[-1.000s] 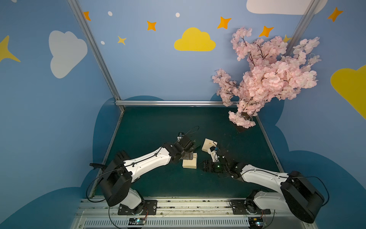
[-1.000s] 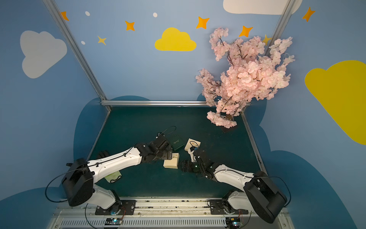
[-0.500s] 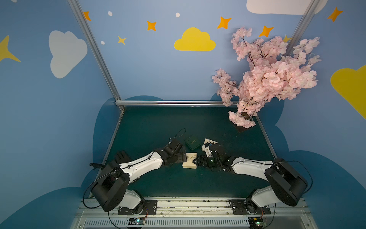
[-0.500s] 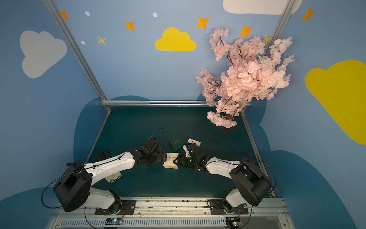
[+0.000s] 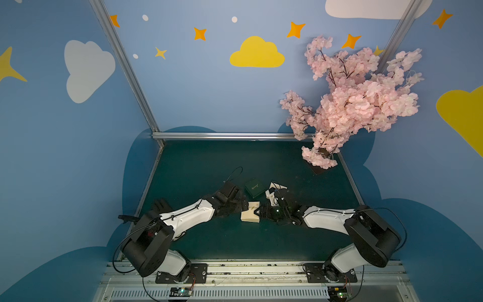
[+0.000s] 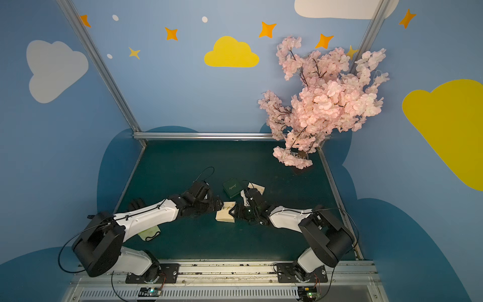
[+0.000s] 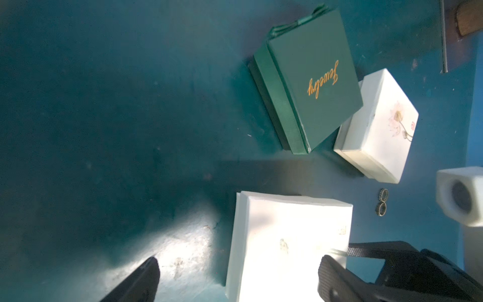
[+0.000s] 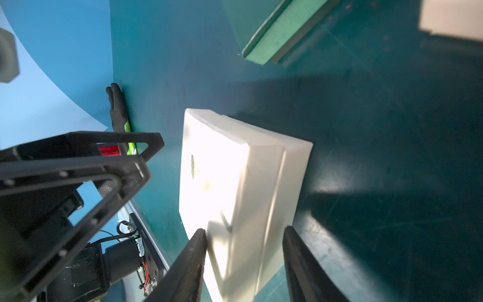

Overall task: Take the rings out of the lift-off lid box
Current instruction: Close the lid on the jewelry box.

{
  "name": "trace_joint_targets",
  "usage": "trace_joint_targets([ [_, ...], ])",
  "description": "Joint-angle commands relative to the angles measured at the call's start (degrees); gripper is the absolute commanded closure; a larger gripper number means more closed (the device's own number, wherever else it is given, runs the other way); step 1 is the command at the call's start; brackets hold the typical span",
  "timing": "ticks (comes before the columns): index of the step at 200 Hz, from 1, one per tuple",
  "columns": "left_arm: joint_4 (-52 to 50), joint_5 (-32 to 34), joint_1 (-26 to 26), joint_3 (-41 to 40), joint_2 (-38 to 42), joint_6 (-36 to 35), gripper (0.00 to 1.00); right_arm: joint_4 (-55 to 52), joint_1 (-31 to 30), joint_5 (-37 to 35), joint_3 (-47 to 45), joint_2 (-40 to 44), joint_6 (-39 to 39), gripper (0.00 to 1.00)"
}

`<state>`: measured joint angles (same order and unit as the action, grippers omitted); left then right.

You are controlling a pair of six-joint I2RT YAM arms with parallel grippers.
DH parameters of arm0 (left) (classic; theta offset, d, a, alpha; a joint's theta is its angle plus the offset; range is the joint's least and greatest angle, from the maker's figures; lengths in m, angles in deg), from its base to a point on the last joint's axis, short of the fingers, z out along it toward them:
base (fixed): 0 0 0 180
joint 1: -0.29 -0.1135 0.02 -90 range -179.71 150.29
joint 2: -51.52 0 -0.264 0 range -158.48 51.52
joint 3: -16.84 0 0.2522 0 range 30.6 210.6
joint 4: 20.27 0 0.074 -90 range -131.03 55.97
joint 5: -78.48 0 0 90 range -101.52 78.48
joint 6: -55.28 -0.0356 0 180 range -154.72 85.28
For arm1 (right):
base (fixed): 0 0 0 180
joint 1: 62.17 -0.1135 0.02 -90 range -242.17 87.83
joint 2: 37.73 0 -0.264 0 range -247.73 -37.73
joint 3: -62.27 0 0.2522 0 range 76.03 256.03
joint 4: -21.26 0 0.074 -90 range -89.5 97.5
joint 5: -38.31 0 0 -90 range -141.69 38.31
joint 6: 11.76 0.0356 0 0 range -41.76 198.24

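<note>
the cream square cardboard lift-off lid box (image 5: 250,212) sat lid-on in the middle of the dark green desk (image 5: 198,162), nearer its front edge than its back edge, with an arm at either side. the left pincer (image 7: 239,262) gaped wide and held nothing: one finger hung over bare desk, the other over a corner of the lid. the right pincer (image 8: 244,231) stood about half closed astride the opposite end of the box, one finger over the lid's top face, the other close beside a side wall. whether it pinched yet could not be told.

two thin silvery metal rings (image 7: 382,201) lay touching one another on the desk, just beside the box, between it and a white flower-printed box (image 7: 379,125). a dark green square box with gold script (image 7: 313,83) lay nearer the back edge. any rings inside the cream box were hidden under the lid.

the box looked light, stiff and smooth, likely to skid or lift whole unless its base was pinned. the low base wall beneath the seam seemed the place to hold it, and the lid's opposite side walls the place to lift. the rings would be hard, nearly weightless and slippery, prone to roll, so a pinch across the band seemed best.
</note>
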<state>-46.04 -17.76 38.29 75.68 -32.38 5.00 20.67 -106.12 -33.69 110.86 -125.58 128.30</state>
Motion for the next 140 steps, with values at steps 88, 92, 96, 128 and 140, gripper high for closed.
trace_joint_targets([
  [88,3.9,-5.5,-0.2,2.1,-4.4,2.4,0.11,3.6,1.0,1.7,0.2,-3.8,-0.1,0.45],
  [92,4.0,-7.2,-0.1,2.1,-4.4,2.4,0.11,3.6,1.0,1.8,0.3,-3.7,0.0,0.45],
  [96,4.1,-7.4,-0.1,2.2,-4.3,2.5,0.11,3.5,1.0,1.8,0.4,-3.7,-0.2,0.45],
  [128,5.1,-8.9,-0.1,2.6,-4.8,3.3,0.11,2.4,0.9,2.2,1.0,-3.4,-1.2,0.42],
  [140,5.5,-9.8,-0.1,3.0,-5.3,3.5,0.11,1.8,0.9,2.2,1.2,-3.1,-1.5,0.39],
])
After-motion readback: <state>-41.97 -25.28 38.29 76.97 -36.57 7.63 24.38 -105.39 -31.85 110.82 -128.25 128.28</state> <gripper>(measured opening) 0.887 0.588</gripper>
